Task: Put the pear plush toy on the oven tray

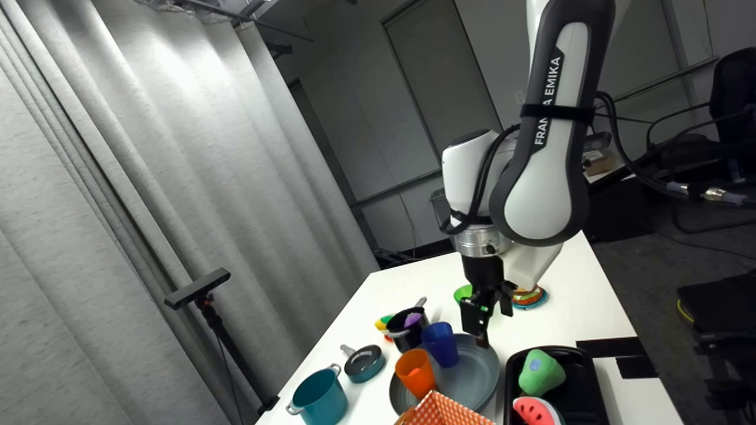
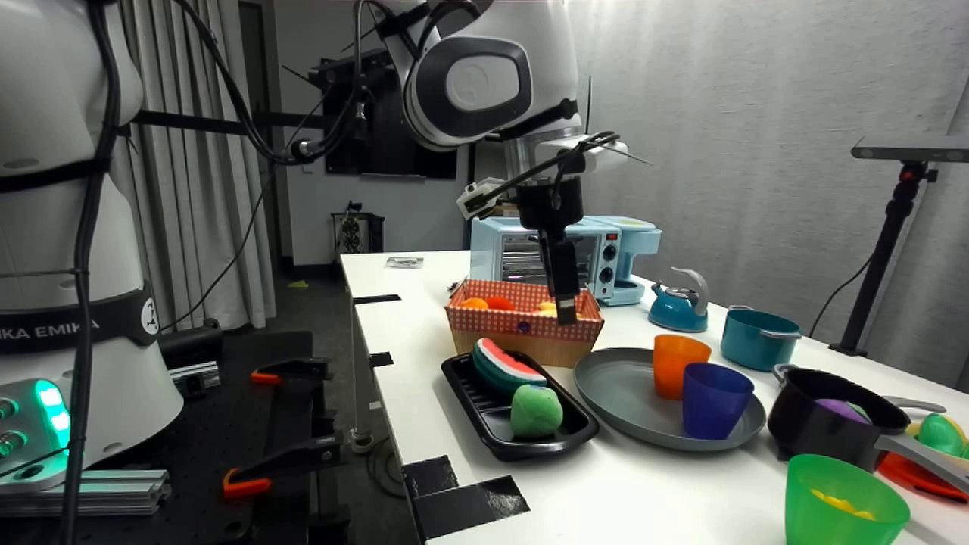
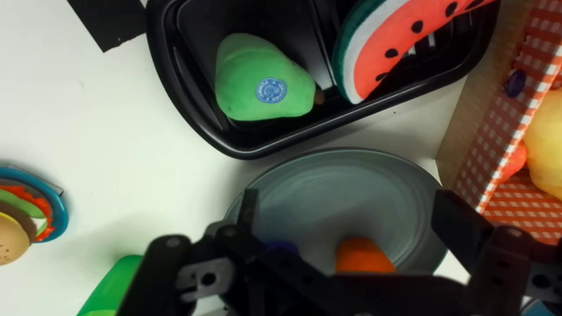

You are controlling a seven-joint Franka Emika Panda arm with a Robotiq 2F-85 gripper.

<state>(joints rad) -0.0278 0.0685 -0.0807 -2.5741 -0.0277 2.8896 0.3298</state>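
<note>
The pear plush toy (image 3: 259, 83) is bright green with a blue round label and a brown stem. It lies on its side inside the black oven tray (image 3: 246, 151), at one end. It also shows on the tray in both exterior views (image 1: 540, 373) (image 2: 536, 412). My gripper (image 3: 347, 193) is open, its fingers wide apart with nothing held between them. In the wrist view it is over the round grey plate, beside the tray and apart from the pear. In an exterior view the gripper (image 2: 566, 312) hangs above table height.
A watermelon plush (image 3: 395, 39) shares the tray. The grey plate (image 2: 621, 393) bears an orange cup (image 2: 677, 371) and a blue cup (image 2: 715, 401). A checked basket (image 2: 522, 325) of toys stands beside the tray. A green cup (image 2: 840, 499), black pot (image 2: 825, 435) and burger toy (image 3: 17, 228) are nearby.
</note>
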